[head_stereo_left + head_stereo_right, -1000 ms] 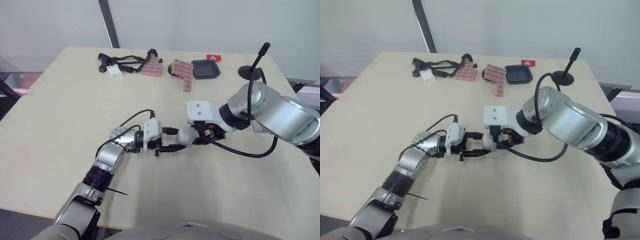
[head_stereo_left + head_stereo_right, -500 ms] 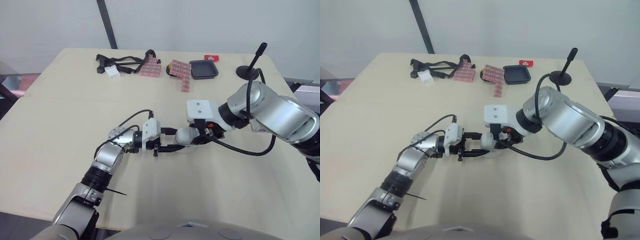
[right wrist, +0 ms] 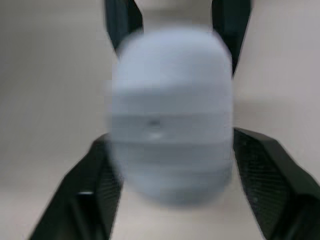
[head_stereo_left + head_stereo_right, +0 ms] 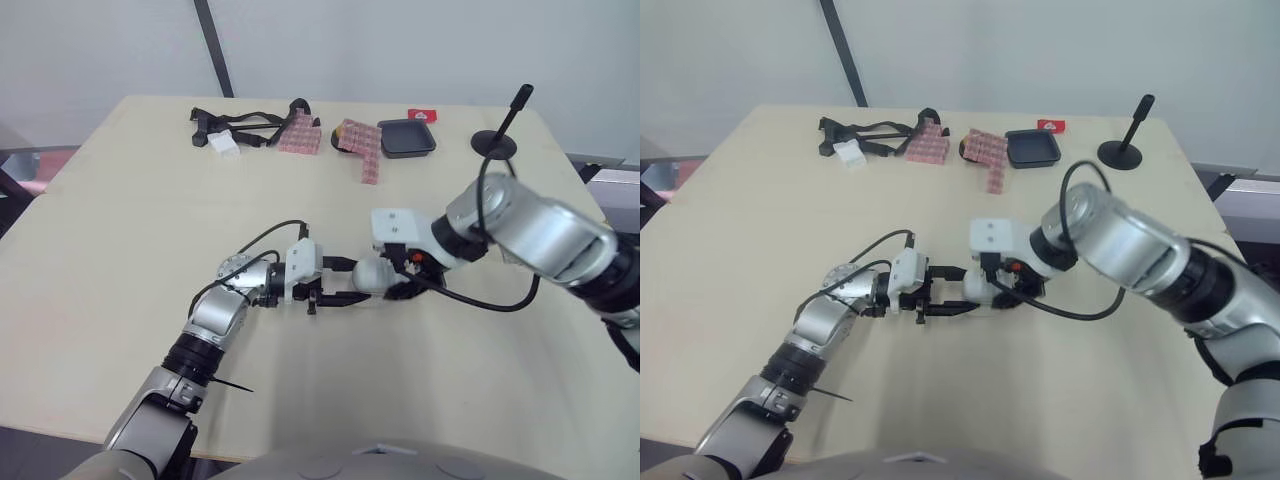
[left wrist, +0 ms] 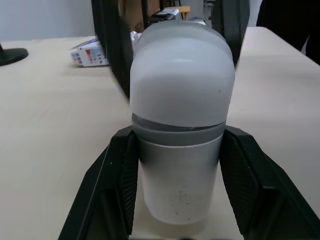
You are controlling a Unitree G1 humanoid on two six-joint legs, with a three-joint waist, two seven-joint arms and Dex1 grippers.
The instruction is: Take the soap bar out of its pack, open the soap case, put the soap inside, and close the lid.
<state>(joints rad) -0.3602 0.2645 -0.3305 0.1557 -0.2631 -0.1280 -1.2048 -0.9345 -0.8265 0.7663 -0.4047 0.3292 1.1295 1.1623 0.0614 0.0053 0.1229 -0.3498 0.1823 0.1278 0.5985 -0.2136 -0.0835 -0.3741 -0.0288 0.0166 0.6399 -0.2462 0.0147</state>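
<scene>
The white oval soap case (image 4: pixel 368 275) lies at the table's middle, its lid down, held from the left. My left gripper (image 4: pixel 352 280) reaches in from the left and is shut on the case's lower half (image 5: pixel 180 165), with its fingers (image 5: pixel 245 185) pressed to both sides. From the right my right gripper (image 4: pixel 388 282) is opening around the rounded end (image 3: pixel 170 115). The right gripper's fingers (image 5: pixel 112 45) stand on either side of the far end in the left wrist view.
Along the far edge lie a black strap (image 4: pixel 245 125), a small white piece (image 4: pixel 225 142), two pink packs (image 4: pixel 302 135) (image 4: pixel 364 150), a black tray (image 4: pixel 408 138), a red card (image 4: pixel 424 115) and a black stand (image 4: pixel 495 140). A cable loops under my right arm.
My right forearm has dipped slightly. Only my left gripper stays shut on the case, which has hardly moved.
</scene>
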